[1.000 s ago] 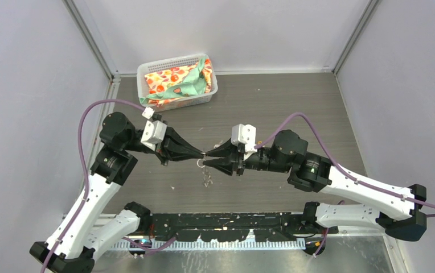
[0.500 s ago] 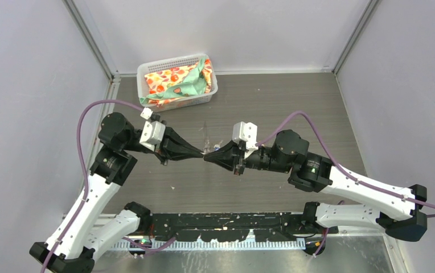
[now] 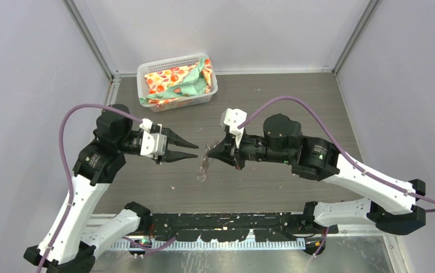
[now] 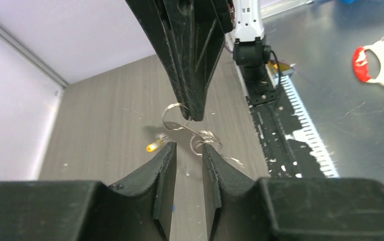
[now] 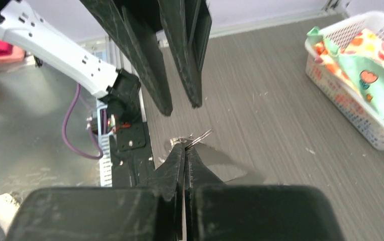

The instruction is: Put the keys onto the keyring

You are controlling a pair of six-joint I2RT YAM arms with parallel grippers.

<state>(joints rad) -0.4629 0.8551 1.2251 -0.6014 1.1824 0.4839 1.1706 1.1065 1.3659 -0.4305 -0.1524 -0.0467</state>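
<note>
Top view: the keyring [image 3: 204, 164] was a tiny silvery tangle, its keys too small to tell, dangling from the pinched-shut right hand [image 3: 210, 154]. The left hand [image 3: 196, 152] gaped slightly, empty, just apart from it.
Left wrist: linked wire rings hung beyond the fingertips, with a yellow key [image 4: 152, 146] beside them.
Right wrist: the rings were mostly hidden behind the closed fingertips [image 5: 177, 160].

We see a grey wood-grain table [image 3: 295, 96] closed in by three plain pale walls: back [image 3: 221, 28], left [image 3: 27, 85] and right [image 3: 409, 85]. Aluminium posts [image 3: 90, 40] stand in the two far corners. At the far left corner sits a white mesh basket [image 3: 172, 60] holding a floral cloth [image 3: 178, 79] in orange and mint. Small pale specks dot the tabletop. Along the near edge runs a black rail [image 3: 232, 219], and beyond it a scuffed metal bench [image 3: 346, 256]. We find the light even, the shadows soft.
</note>
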